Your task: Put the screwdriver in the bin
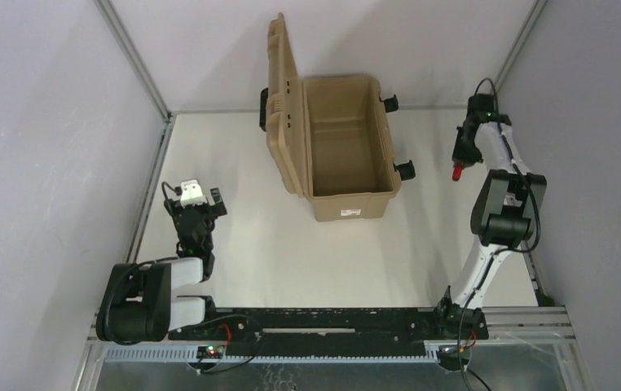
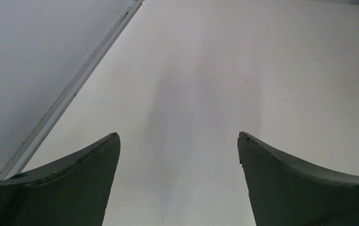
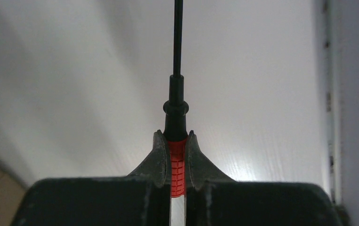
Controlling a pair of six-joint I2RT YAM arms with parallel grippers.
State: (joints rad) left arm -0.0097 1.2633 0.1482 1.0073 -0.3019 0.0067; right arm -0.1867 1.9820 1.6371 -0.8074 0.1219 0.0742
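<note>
Screwdriver [image 3: 177, 115]: red handle is pinched between the fingers of the right pincer [image 3: 174, 137], with the black shaft projecting beyond them. It is located at the tabletop's [image 1: 291, 261] right side, well apart from the open-lidded bin [image 1: 350, 204]. Left pincer [image 2: 179, 136]: spread wide above the tabletop.

One red-handled screwdriver [image 3: 176, 162], one tan bin [image 1: 332, 204], one white surface [image 1: 291, 261], two arms [image 1: 156, 293] [image 1: 504, 213], two pincers: left pincer [image 2: 178, 136], right pincer [image 3: 174, 134].
</note>
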